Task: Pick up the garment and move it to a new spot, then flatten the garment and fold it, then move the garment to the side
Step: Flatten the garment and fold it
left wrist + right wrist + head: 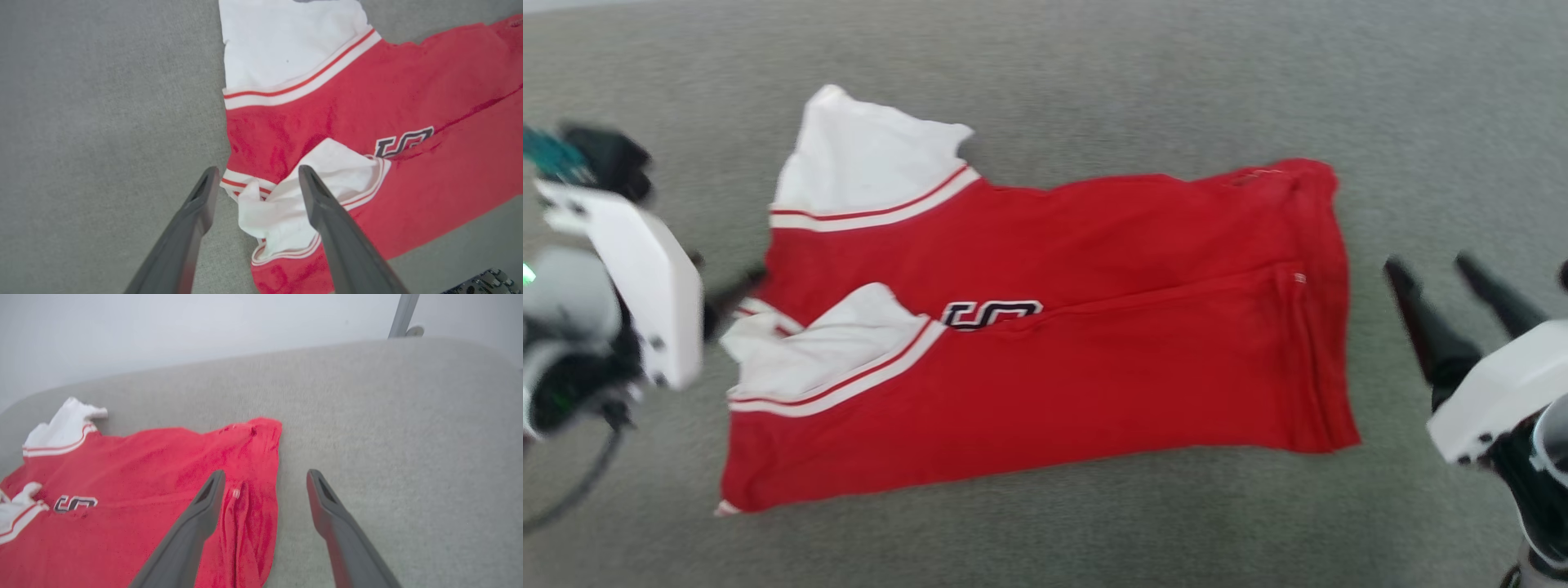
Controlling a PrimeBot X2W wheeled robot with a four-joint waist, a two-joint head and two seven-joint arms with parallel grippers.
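The garment (pixel 1094 327) is a red shirt lying flat on the grey surface, folded lengthwise, with its white sleeves at the left end and part of the black lettering showing at the fold. My left gripper (pixel 723 302) is at the sleeve end with its fingers pointing at the folded-in sleeve. In the left wrist view the left gripper (pixel 257 171) is open above the crumpled white sleeve of the garment (pixel 429 81), holding nothing. My right gripper (pixel 1427 263) hangs open just right of the hem. In the right wrist view the right gripper (pixel 265 474) straddles the hem edge of the garment (pixel 143 477), gripping nothing.
The grey fabric surface (pixel 1045 73) extends well beyond the garment on all sides. Its far edge meets a pale wall (pixel 163 330), and a metal pole (pixel 402 314) stands behind it.
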